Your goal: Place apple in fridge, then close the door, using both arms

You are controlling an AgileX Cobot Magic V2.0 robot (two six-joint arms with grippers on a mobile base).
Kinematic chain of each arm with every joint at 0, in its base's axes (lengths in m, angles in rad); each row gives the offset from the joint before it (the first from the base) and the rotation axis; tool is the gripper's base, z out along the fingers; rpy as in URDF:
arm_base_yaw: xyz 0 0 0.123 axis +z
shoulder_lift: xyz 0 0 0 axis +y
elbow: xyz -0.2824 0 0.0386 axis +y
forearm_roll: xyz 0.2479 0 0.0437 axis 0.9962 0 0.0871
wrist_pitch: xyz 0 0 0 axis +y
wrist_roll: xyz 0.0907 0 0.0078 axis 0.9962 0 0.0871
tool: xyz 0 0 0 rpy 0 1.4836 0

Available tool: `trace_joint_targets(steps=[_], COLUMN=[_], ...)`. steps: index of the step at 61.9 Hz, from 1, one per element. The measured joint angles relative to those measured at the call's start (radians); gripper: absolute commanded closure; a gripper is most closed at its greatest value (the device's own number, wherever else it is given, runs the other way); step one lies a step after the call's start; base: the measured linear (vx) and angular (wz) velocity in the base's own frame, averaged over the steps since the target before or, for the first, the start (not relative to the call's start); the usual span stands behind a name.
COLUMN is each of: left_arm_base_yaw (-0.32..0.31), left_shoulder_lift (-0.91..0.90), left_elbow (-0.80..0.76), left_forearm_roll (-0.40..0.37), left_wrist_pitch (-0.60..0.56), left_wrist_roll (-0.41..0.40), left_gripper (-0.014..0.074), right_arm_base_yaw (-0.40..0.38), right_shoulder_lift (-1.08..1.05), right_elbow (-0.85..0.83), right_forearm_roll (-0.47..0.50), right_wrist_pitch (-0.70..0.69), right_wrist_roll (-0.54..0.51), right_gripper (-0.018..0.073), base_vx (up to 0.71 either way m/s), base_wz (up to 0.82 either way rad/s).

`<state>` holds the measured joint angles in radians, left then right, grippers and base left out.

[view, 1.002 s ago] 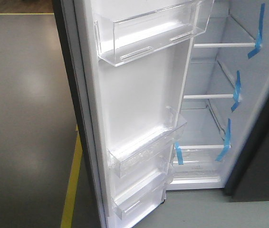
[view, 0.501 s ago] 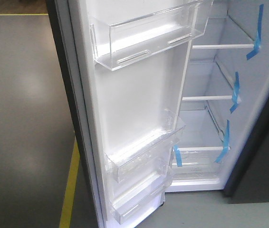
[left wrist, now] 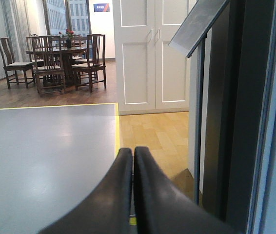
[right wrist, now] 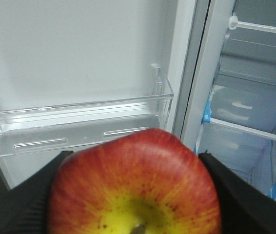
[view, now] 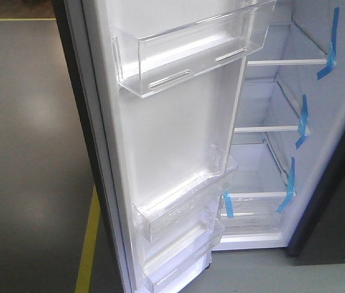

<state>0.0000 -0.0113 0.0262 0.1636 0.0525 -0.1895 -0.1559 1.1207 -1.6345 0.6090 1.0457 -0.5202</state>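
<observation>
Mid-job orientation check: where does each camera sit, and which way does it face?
Exterior front-facing: up high, looking down at the open door's inside and the fridge's shelves; no robot parts show.
Left wrist: behind the shut left end effector, facing past the door's dark outside toward a dining table.
Right wrist: behind the right end effector gripping the apple, facing a door bin.
Shared: front and right wrist both show door bins and blue-taped shelves.

Bright fridge, soft close-ups under even indoor light
The white fridge (view: 264, 159) interior glows, glare streaking its clear bins (view: 184, 52); beyond the left hand (left wrist: 133, 158), daylit windows (left wrist: 60, 14) glow pale. In the right hand (right wrist: 135, 195), the apple (right wrist: 135, 165) blurs, too near for focus.
</observation>
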Motion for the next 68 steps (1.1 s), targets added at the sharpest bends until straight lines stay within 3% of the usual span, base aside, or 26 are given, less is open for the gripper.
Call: trace_joint_targets(steps=[68], left_arm_base_yaw=[0.0], left_shoulder_lift=[0.0], left_elbow=[0.0], left_forearm_roll=[0.0], left_wrist_pitch=[0.0], left_wrist_roll=[0.0], left_gripper=[0.0603], right_arm_base_yaw=[0.0], right_shoulder_lift=[0.0], right_elbow=[0.0], right_forearm_roll=[0.0], right_wrist_pitch=[0.0], right_wrist_roll=[0.0], right_gripper=[0.0566], base_vx=[0.03], base_wz=[0.0])
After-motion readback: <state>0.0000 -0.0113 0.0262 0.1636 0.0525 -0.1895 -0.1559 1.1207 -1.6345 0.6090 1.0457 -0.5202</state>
